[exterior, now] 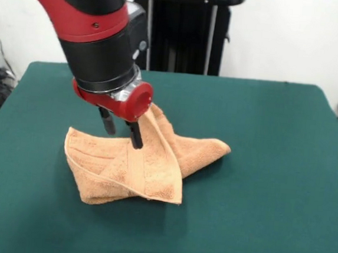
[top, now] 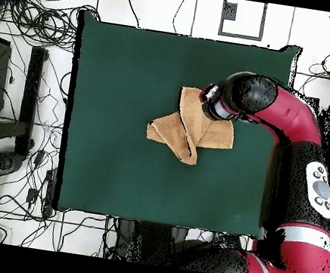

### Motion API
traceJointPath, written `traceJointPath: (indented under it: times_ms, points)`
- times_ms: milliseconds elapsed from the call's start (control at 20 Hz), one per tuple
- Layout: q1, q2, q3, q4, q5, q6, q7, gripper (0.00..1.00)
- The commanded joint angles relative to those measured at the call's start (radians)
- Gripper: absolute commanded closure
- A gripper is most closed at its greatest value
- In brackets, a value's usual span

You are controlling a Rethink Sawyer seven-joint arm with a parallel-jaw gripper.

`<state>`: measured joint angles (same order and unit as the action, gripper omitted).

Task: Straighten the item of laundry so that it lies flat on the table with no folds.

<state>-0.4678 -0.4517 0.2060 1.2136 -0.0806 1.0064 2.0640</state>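
Towel: the orange-tan terry towel point(exterior: 136, 168) point(top: 188, 127) is bunched up and folded over itself, not flat.
Where it is: it lies on the green surface point(exterior: 271, 171) point(top: 122, 83), near the middle in the front view, a bit toward the robot's side.
Long way: in the front view the towel stretches across the picture from left to right. 1 pointed corner sticks out to the right, and 1 wide flap hangs toward the camera.
Lifted part: no piece of the towel rises up to the fingers.
From above: the towel looks like a crossed shape, with 1 pointed end toward the bottom of the overhead view and 1 toward the left.
Folds: a woven band runs down the front flap, and the thick edge curls under on the left side.
Room: the towel is well apart from every edge of the surface. There is lots of bare green on all sides, most of it on the left in the overhead view.
Arm: the red and black arm point(exterior: 89, 19) point(top: 298, 139) comes down from the top left in the front view and leans over the towel.
Fingers: the 2 black fingers point(exterior: 136, 134) of the gripper point(exterior: 121, 129) point down and are open above the towel.
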Motion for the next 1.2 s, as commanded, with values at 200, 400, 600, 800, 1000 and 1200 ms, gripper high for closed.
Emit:
traceJointPath:
  times_ms: [200, 400, 600, 800, 1000, 1200]
  points:
    - [-0.045, 0.028, 0.201, 0.126, -0.010, 0.100, -0.285, 0.00]
    - [-0.058, 0.034, 0.231, 0.131, -0.006, 0.123, -0.275, 0.00]
    - [-0.065, 0.043, 0.252, 0.128, -0.007, 0.142, -0.262, 0.00]
    - [-0.066, 0.060, 0.256, 0.122, -0.011, 0.153, -0.233, 0.00]
    - [-0.062, 0.082, 0.254, 0.133, 0.002, 0.118, -0.174, 0.00]
    - [-0.073, 0.098, 0.272, 0.158, 0.012, 0.082, -0.171, 0.00]
